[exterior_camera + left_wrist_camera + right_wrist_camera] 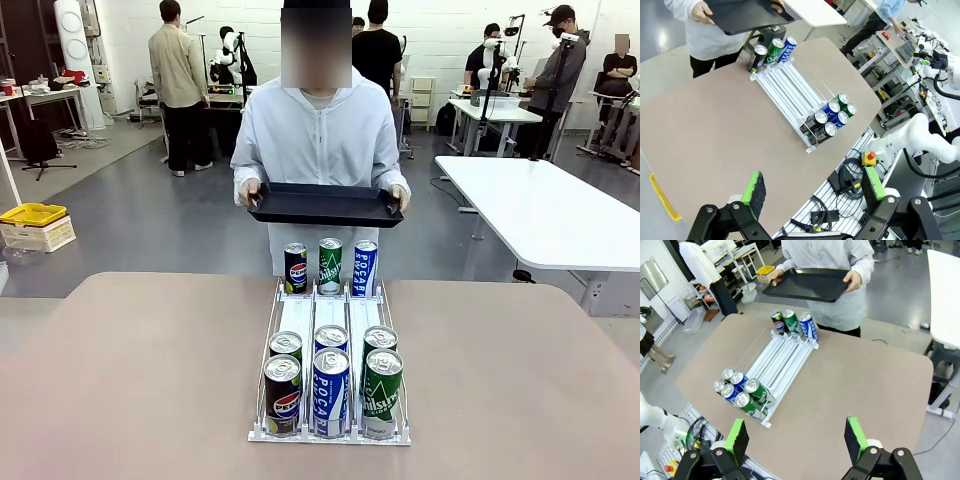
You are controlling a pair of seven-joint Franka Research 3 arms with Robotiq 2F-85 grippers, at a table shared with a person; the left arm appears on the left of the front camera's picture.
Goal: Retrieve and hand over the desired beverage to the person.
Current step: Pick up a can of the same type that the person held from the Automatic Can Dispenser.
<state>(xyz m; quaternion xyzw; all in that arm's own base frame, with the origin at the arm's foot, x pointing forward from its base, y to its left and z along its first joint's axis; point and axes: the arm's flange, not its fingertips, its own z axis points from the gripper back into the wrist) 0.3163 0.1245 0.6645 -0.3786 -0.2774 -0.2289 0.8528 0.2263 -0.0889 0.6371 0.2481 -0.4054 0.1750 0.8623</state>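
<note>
Nine aluminium drink cans (331, 390) counted, three each dark/blue/green, six in one clear rack (330, 318), three just beyond it, ahead of left gripper (813, 179), right gripper (797, 427); both spread apart, empty. One black tray (325, 206) held by white-jacketed person (318, 135) beyond. Tan table (130, 370), grey-floored lab (150, 215).

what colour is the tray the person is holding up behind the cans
The tray is plain black, with no pattern. It shows best in the front view.

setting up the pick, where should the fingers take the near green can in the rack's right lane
Grip the near green can by its upper wall, coming down from above. It stands upright, the front lip of the rack stands before its base, and the blue can beside it and the green one behind likely leave only the top free.
</note>
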